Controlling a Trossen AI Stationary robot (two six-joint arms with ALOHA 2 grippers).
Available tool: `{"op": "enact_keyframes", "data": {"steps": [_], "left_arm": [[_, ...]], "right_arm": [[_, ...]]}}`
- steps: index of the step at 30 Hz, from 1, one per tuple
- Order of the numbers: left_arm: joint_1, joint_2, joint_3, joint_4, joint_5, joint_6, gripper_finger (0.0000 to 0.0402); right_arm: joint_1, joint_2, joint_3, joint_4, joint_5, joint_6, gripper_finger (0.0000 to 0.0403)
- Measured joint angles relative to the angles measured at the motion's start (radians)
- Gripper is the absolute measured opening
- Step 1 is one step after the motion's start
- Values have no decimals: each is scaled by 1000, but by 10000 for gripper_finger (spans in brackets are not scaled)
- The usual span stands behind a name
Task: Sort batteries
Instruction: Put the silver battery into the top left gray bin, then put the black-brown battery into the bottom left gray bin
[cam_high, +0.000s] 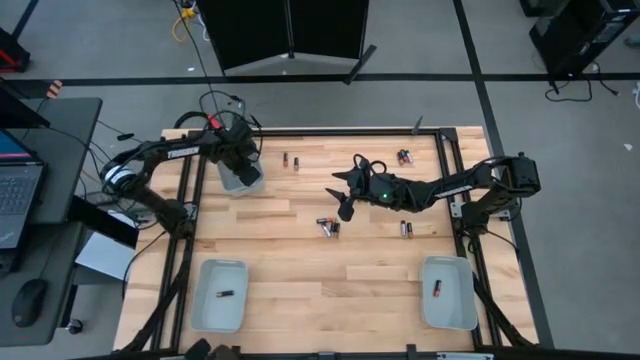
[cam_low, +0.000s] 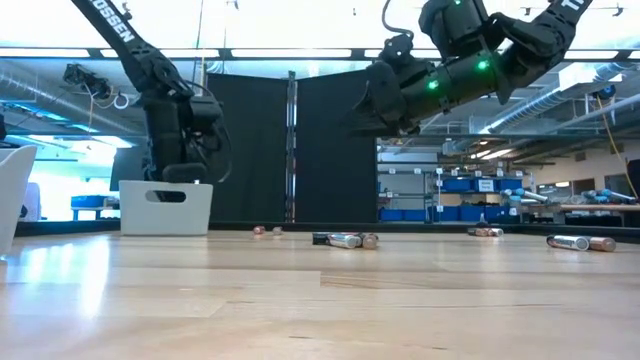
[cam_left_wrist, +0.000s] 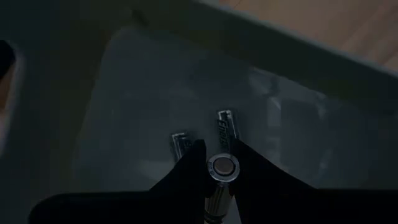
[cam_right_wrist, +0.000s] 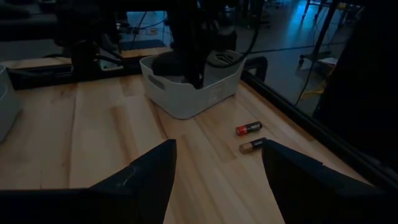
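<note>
Left gripper (cam_left_wrist: 214, 163) grasps a silvery cylindrical battery (cam_left_wrist: 222, 168) inside the far-left pale grey plastic tray (cam_high: 240, 178); right gripper (cam_high: 345, 203) hovers released mid-table. Perhaps eleven loose cells (cam_high: 328, 226) remain.

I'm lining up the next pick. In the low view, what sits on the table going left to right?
White bin under the left arm → small pair of batteries → middle cluster of batteries → group of three farther back → silvery batteries nearest the right edge.
</note>
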Motion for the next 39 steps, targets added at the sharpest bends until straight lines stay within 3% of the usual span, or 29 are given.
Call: {"op": "enact_keyframes", "data": {"steps": [5, 10, 14, 20, 28, 39], "left_arm": [[0, 9, 2, 14, 5, 1, 61], [0, -22, 15, 16, -26, 3, 134], [-2, -86, 40, 36, -26, 3, 165], [-35, -228, 9, 140, 22, -19, 172], [-162, -410, -114, 401, 101, -108, 173], [-292, -445, -143, 463, 95, -133, 174]], "right_arm": [[0, 0, 0, 0, 0, -6, 250], [0, 0, 0, -4, -8, -1, 252], [0, -1, 0, -30, -45, 1, 252], [20, -2, 0, -140, -101, 73, 252], [142, -2, 0, -379, -108, 186, 257], [234, -2, 0, -452, -82, 333, 319]]}}
